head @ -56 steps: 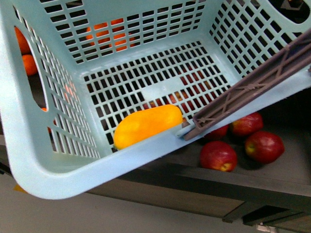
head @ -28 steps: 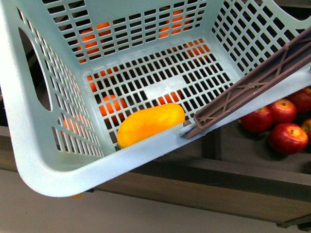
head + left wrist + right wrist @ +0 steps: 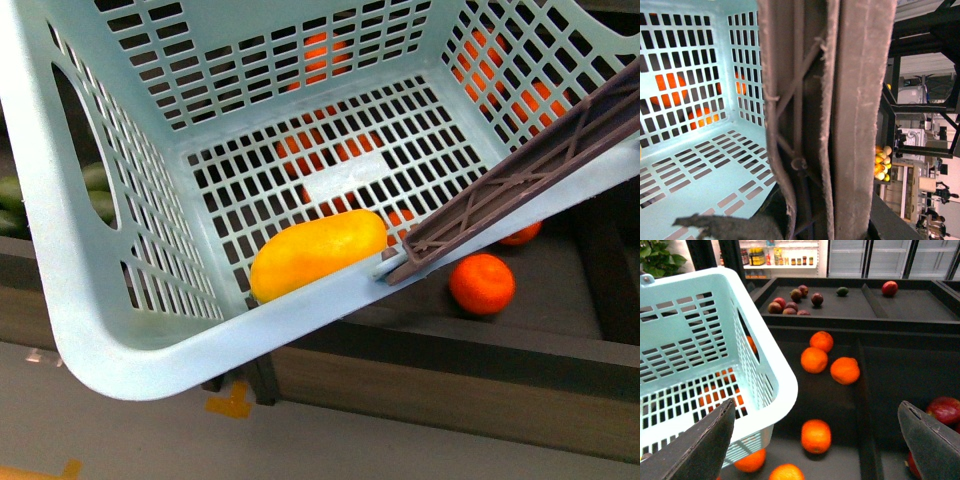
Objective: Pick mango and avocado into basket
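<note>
Lying along the near wall of the basket (image 3: pixel 90 330), the mango (image 3: pixel 318 253) is already stowed. The right gripper (image 3: pixel 816 403) is spread wide and empty. A lone avocado (image 3: pixel 842 291) is seen far ahead, near twelve o'clock, beyond the oranges (image 3: pixel 814 360). The left gripper's state cannot be told.

No word, number or brand can be read in any view. The smooth panel (image 3: pixel 345 187) in the middle of the basket (image 3: pixel 60 250) floor is blank. The bottles (image 3: pixel 759 257) on the far shelf carry labels too small to make out.
</note>
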Controlling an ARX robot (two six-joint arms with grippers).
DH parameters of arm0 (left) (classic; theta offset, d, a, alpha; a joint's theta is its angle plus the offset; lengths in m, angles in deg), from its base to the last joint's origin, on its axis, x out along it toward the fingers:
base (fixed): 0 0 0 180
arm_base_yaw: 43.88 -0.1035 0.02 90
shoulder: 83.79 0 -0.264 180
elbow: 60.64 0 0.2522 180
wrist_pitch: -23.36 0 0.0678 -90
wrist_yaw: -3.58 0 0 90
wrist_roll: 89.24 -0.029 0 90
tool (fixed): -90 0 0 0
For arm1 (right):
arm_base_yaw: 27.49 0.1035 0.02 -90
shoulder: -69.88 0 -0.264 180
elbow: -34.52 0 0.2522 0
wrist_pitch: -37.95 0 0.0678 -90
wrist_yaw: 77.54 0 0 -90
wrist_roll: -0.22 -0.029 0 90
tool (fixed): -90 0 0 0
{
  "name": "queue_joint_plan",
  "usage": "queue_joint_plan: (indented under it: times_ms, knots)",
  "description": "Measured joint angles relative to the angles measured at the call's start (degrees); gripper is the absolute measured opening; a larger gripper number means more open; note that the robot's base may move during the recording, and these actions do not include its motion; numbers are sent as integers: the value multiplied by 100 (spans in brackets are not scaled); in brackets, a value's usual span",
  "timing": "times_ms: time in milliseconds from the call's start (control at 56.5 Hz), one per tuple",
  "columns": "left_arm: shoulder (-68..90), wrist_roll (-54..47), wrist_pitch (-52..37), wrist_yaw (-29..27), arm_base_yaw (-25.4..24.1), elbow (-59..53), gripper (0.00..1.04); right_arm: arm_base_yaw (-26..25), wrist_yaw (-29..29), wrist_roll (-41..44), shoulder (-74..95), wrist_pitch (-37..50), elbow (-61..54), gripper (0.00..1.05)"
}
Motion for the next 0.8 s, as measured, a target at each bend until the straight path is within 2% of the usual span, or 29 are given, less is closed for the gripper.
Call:
queue_joint_plan:
  times_ms: [797]
  knots:
    - [2, -2, 7, -28, -2, 0, 18, 0, 4, -2, 4, -7, -7, 96]
